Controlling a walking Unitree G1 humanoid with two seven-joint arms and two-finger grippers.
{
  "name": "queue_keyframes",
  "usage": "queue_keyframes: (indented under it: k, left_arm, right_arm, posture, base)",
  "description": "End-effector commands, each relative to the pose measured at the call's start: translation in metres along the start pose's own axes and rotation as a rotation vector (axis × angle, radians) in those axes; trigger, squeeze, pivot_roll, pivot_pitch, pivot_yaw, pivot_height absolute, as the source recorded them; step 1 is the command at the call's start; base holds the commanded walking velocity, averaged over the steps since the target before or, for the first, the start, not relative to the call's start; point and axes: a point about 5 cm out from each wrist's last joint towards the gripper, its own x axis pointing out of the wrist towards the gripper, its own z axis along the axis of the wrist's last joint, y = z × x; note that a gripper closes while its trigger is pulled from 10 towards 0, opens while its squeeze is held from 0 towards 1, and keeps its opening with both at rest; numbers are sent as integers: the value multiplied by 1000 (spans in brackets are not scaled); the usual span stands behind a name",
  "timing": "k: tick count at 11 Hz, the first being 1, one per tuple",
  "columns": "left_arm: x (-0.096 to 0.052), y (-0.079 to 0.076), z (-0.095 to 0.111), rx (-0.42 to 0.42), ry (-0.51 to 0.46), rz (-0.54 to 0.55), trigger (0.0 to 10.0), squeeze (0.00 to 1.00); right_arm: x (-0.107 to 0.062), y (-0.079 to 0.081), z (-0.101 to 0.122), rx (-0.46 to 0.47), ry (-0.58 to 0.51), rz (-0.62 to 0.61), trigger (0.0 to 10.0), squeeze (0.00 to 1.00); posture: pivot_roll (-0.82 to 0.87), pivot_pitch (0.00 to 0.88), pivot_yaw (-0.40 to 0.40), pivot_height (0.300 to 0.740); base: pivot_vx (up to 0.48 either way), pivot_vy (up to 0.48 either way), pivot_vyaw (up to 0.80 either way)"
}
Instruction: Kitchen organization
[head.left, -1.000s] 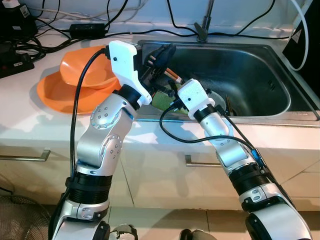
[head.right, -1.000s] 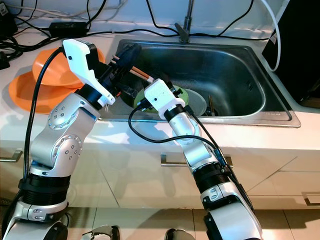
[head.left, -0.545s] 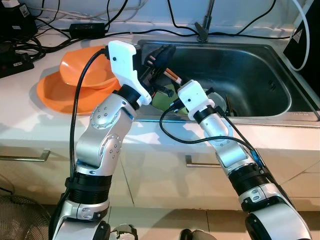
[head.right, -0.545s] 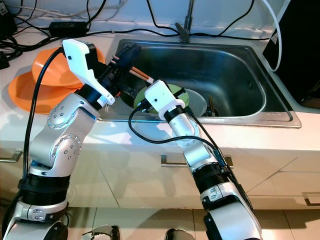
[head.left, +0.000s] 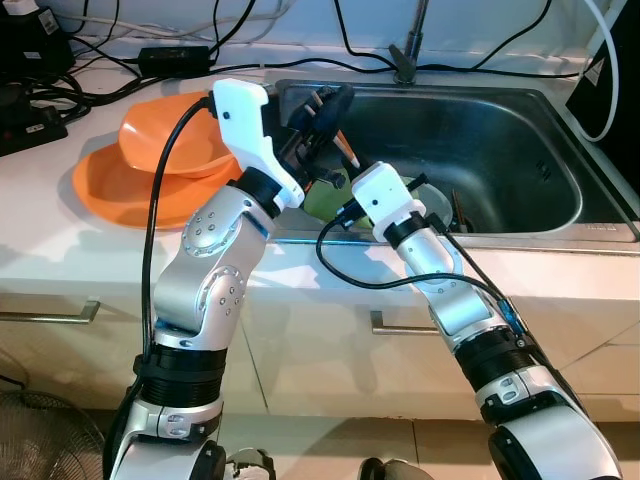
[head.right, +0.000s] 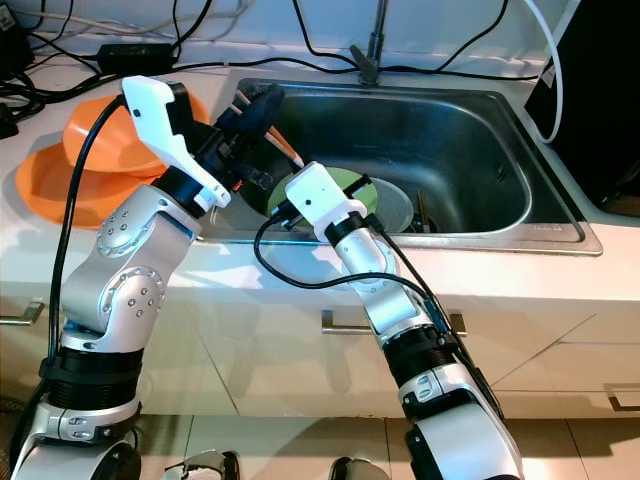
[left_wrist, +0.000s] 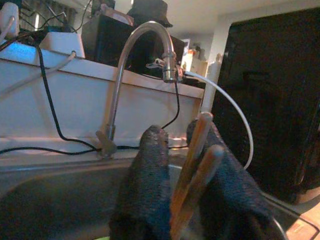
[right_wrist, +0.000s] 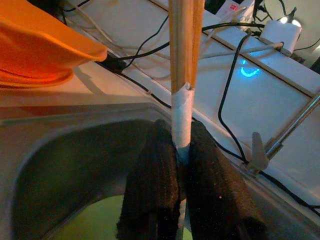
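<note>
Both eye views are bright, evenly lit and sharp, with soft shadows of the arms on the white counter (head.left: 60, 235). The steel sink (head.left: 520, 130) carries dull sheen rather than hard glare. The left wrist view is dim and grainy; its near fingers (left_wrist: 150, 195) are dark and out of focus. The right wrist view is brighter, with a blue glow (right_wrist: 250, 70) on the wall.

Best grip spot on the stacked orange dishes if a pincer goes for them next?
Probably the near rim of the orange bowl, approached from the sink side: the rim flares clear of the plate beneath, and cables crowd the far side.
</note>
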Motion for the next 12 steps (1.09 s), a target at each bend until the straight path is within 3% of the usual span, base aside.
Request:
queue_keyframes:
  k: [1,9,10,12]
  left_arm:
    - [-1,4,6,-39,-28,18,10000,1000]
    - [-6,1,22,-209,-120,-48,10000,1000]
    - [-7,3,23,-214,-134,-38,10000,0]
    - [-10,12,29,-240,-178,10,10000,0]
  right_arm:
    - [3,-8,2,6,-8,-34,0,0]
    - [3,-6,-4,13,32,-37,0,0]
    - [4,-6,-5,16,36,-38,0,0]
    - [6,-13,-8,62,67,-75,0,0]
  posture:
    - [122,79,-13,740]
    - [129,84,-16,740]
    - [129,85,-17,740]
    - [129,84,-18,740]
  base:
    - [0,0,0]
    - [0,0,0]
    - [0,0,0]
    - [0,0,0]
